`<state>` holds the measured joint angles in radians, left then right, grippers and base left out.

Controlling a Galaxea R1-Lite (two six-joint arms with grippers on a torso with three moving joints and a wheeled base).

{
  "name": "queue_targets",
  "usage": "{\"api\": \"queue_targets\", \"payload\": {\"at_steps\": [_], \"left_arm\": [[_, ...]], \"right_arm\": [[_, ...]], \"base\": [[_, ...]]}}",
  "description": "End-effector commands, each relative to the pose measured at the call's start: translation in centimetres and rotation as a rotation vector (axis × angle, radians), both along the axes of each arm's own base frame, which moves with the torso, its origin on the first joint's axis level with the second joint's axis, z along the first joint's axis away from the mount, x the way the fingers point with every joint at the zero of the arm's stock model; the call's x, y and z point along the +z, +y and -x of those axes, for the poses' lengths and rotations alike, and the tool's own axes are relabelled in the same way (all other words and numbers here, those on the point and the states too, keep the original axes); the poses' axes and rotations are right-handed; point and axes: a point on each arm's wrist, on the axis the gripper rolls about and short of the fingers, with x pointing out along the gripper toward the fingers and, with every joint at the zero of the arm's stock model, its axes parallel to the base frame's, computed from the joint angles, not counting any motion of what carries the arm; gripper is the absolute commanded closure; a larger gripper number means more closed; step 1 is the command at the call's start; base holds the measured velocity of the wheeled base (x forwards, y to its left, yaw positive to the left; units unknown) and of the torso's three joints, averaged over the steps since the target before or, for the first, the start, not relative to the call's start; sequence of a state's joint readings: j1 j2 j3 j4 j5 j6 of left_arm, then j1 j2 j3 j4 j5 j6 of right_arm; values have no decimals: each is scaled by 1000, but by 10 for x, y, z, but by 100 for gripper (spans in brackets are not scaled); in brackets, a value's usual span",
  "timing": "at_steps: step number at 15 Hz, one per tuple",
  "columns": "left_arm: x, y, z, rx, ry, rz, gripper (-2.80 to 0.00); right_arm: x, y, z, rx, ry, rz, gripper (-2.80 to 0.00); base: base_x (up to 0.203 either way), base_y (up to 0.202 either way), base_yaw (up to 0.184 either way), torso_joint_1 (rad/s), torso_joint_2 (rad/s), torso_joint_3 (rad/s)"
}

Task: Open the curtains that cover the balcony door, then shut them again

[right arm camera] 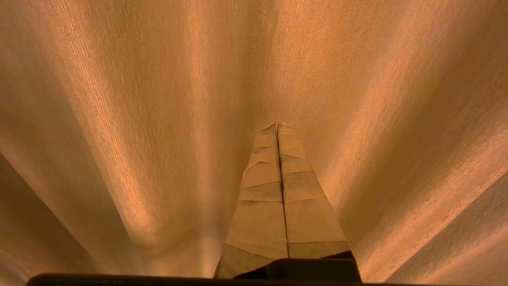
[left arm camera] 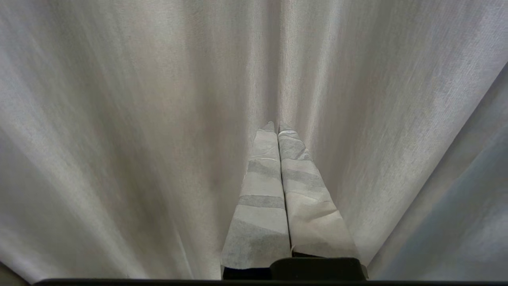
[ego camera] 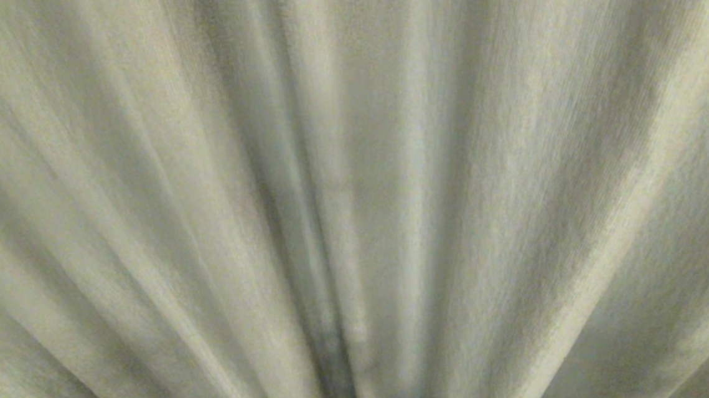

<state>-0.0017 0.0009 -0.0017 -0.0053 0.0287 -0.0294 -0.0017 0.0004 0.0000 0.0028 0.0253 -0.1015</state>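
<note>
The curtains (ego camera: 514, 169) fill the whole head view as pleated beige ribbed fabric, drawn across and very close in front of me. Neither arm shows in the head view. In the left wrist view my left gripper (left arm camera: 276, 126) is shut, its tape-wrapped fingers (left arm camera: 262, 186) pressed together with nothing between them, tips close to the curtains (left arm camera: 119, 119). In the right wrist view my right gripper (right arm camera: 277, 125) is likewise shut and empty, its wrapped fingers (right arm camera: 262, 198) pointing at the curtains (right arm camera: 119, 119). The balcony door is hidden behind the fabric.
A darker fold or seam (ego camera: 332, 325) runs down the middle of the fabric in the head view. Nothing but curtain cloth and my grippers shows in any view.
</note>
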Motion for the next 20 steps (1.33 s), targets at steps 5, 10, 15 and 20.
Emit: {"api": "queue_targets", "payload": {"at_steps": [5,10,15,20], "left_arm": [[0,0,0,1,-1,0,0],[0,0,0,1,-2,1,0],[0,0,0,1,-2,0,0],[0,0,0,1,-1,0,0]], "right_arm": [[0,0,0,1,0,1,0],[0,0,0,1,0,1,0],[0,0,0,1,0,1,0],[0,0,0,1,0,1,0]], "base": [[0,0,0,0,0,0],[0,0,0,0,0,0],[0,0,0,0,0,0],[-1,-84,1,3,2,2]]}}
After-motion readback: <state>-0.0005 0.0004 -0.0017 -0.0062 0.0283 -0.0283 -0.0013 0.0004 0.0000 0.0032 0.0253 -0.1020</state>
